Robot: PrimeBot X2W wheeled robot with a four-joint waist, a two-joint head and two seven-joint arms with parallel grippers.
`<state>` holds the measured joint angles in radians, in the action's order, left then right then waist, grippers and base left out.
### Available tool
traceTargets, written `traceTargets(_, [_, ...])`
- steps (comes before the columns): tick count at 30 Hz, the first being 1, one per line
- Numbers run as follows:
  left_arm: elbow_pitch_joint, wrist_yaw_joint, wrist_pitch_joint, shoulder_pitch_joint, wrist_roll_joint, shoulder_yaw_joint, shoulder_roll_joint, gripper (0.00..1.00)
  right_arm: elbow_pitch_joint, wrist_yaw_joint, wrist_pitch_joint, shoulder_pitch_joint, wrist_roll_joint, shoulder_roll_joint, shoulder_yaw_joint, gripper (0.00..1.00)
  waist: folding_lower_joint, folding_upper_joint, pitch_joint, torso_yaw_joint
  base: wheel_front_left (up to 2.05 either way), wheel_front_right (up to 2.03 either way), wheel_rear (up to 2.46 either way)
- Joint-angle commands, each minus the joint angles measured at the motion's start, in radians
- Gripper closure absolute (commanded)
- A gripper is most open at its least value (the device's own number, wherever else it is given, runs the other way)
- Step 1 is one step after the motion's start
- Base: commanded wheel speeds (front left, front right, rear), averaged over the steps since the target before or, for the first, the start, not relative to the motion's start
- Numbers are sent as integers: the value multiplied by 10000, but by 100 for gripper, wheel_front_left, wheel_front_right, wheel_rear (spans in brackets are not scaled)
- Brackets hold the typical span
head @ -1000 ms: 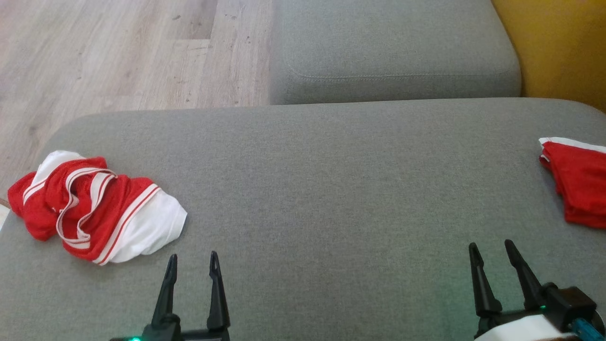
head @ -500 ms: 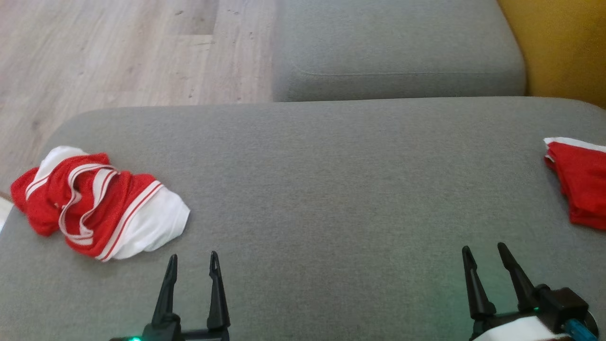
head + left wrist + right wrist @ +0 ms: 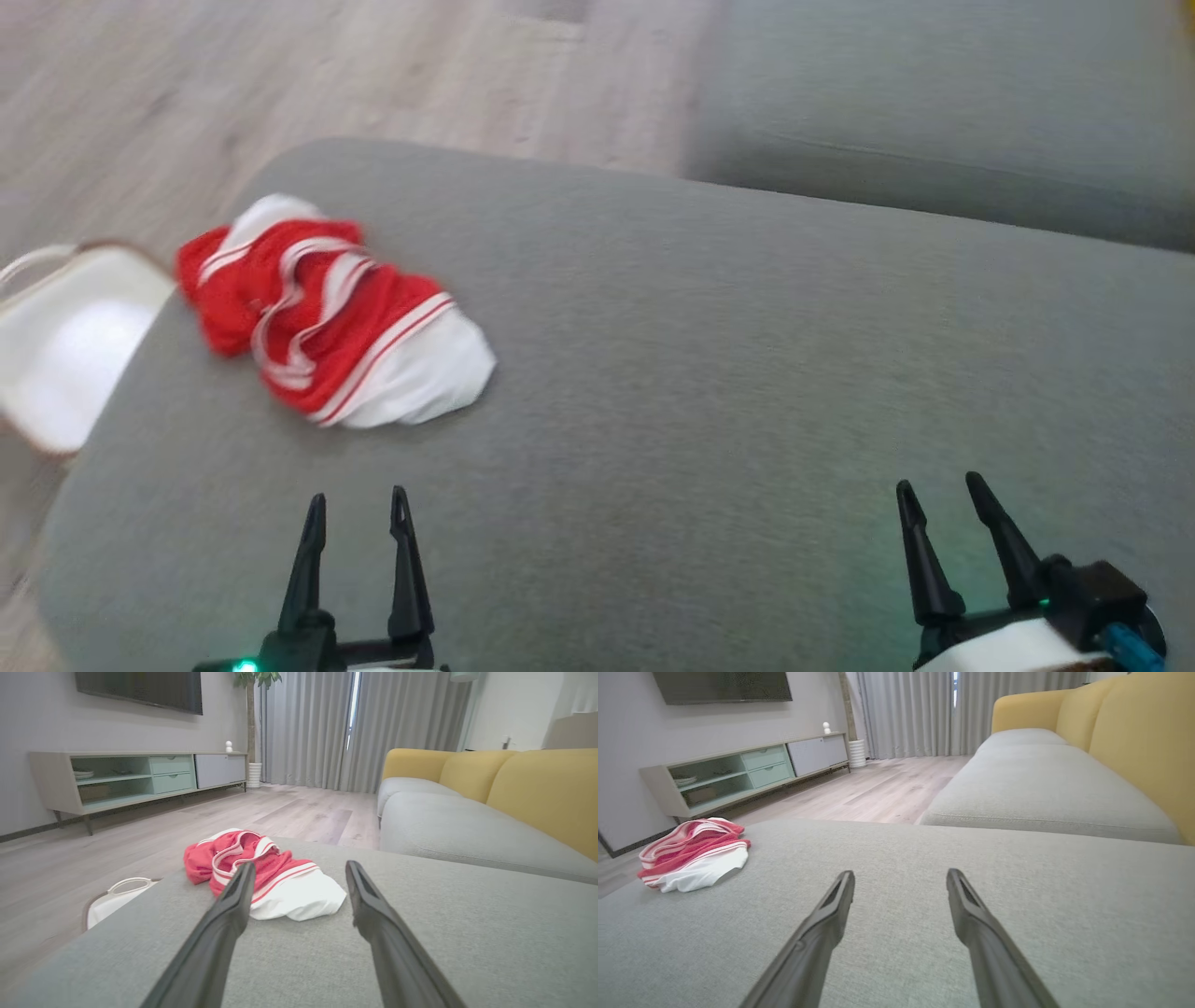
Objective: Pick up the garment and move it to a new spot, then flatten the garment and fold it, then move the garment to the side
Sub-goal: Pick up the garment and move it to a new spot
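Head view | garment (image 3: 327,317) crumpled near cushion (image 3: 709,392) edge, untouched | left gripper (image 3: 358,497) and right gripper (image 3: 939,483) spread wide, empty, likely readied for the pickup | step 1 pending

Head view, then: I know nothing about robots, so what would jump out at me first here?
The crumpled red and white garment grabs the eye, lying near the left end of the grey sofa cushion. At the bottom edge stand the left fingers, spread open and empty, with the right fingers likewise open at the lower right. A white basket sits on the floor beside the cushion's left end.
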<state>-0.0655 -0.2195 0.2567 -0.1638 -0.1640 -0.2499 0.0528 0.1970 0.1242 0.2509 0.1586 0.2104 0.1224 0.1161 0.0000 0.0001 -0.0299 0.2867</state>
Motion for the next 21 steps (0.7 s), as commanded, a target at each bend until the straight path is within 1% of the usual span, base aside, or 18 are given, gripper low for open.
traceTargets(1, [332,2,51,491,135,419,-26,0,-321,65,109,-460,51,121,193,0,0,-1,207,755,0,0,0])
traceTargets(5, [350,-5,51,472,82,567,-26,0,-280,65,109,-452,64,176,304,0,0,-1,309,1218,0,0,0])
traceTargets(8, [463,-57,51,529,-2,675,-26,0,-325,65,109,-461,40,304,322,0,0,-1,520,1375,0,0,0])
traceTargets(11, [634,-39,51,900,17,822,-26,0,-422,65,109,-532,-4,560,292,0,0,-1,973,1455,0,0,0])
traceTargets(14, [817,128,51,1716,239,1086,-25,0,-538,65,109,-729,-47,971,326,0,0,-1,1650,1455,0,0,0])
traceTargets(17, [773,379,51,2926,527,1403,112,0,-667,65,109,-948,-68,1450,356,0,0,-1,2328,1441,0,0,0])
traceTargets(19, [357,550,51,3822,667,1545,312,0,-768,65,109,-1058,-69,1769,358,0,0,-1,2735,1436,0,0,0])
traceTargets(21, [-345,679,51,4836,676,1732,528,0,-892,65,109,-1142,-84,2095,345,0,0,-1,3148,1436,0,0,0])
